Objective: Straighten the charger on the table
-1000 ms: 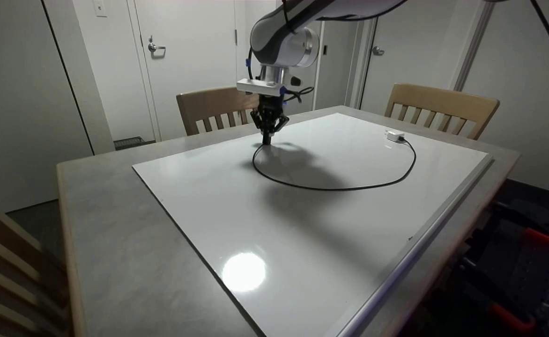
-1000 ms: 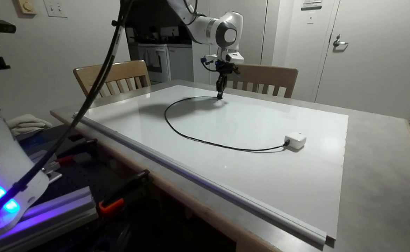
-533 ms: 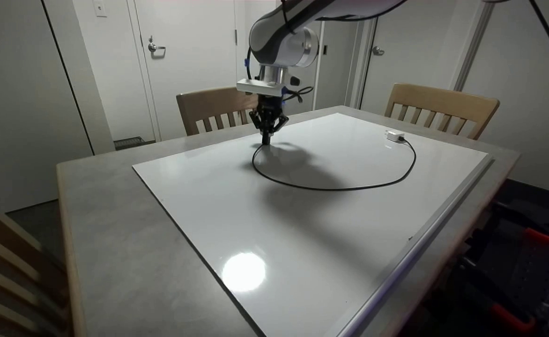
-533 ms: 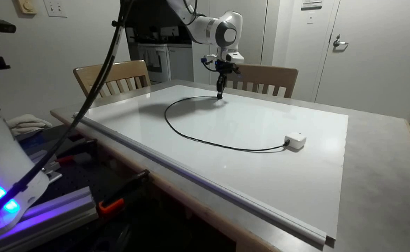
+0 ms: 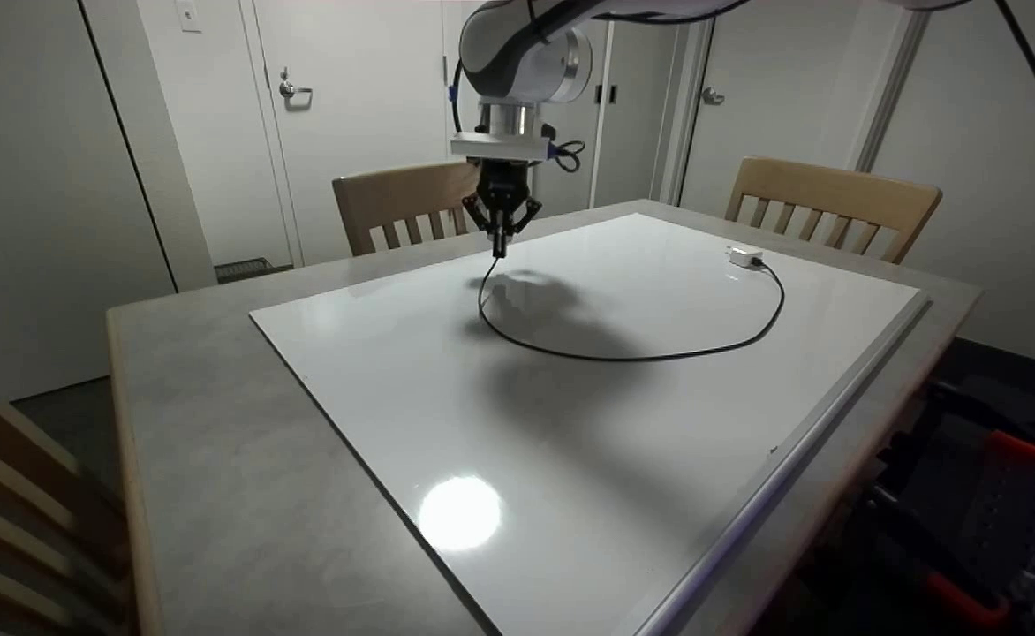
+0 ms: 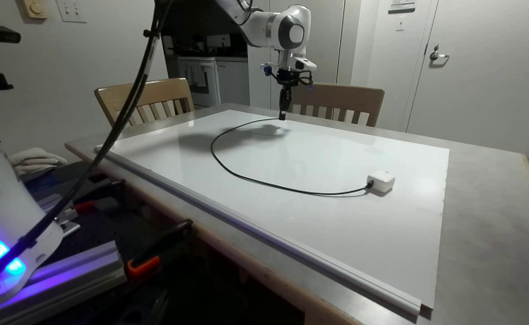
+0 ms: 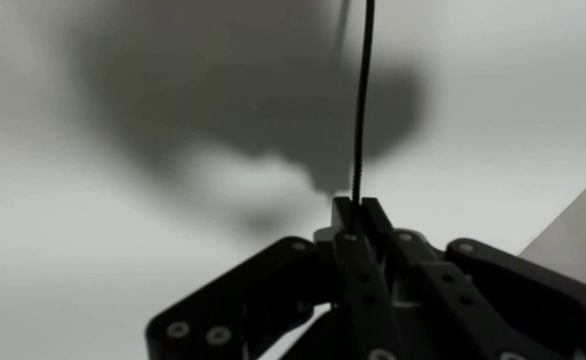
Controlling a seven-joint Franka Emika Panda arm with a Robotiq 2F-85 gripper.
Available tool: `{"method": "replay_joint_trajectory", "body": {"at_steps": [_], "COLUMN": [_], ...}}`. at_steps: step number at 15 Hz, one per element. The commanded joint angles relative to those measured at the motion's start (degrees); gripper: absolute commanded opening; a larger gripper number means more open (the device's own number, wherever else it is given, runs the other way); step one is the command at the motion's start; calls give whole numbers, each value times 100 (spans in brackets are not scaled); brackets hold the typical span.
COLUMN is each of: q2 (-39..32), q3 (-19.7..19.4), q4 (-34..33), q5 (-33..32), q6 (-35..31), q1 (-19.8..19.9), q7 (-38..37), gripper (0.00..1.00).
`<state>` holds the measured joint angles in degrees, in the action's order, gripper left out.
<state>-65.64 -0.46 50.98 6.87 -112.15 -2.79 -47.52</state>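
Charger cable (image 5: 610,359), long, thin and black, is curved on the white, grey-rimmed table (image 5: 244,442). Near the far edge, one end is pinched in the air between the fingers of the black gripper (image 5: 499,253), pointed down by the bent white-and-grey arm (image 5: 526,53).

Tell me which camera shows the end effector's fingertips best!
The wrist view. It looks closely at the end effector, so you see both fingertips pinching the black cable. In both exterior views the tips are small and dark, above the table, with the cable running from them.
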Motion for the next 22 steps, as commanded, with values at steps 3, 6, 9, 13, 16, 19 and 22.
{"method": "replay_joint_trajectory", "body": {"at_steps": [3,6,9,13,16,19,22], "q2": [-687,-965,-1134,-1152,-1146,-1146,-1141], "q3": [-3,-14,-32,1,5,-3,7], "q4": [-1362,-1829,-2151,-2300,-2358,-2395,-2400], "q5": [-186,-251,-323,-375,-380,-395,-394], "q6": [825,1048,1240,1284,1237,1194,1167], "q1": [-70,-159,-274,-395,-483,-577,-666], "q7": [1177,1699,2070,2456,2815,3169,3573], "gripper": [2,2,2,2,2,2,2]}}
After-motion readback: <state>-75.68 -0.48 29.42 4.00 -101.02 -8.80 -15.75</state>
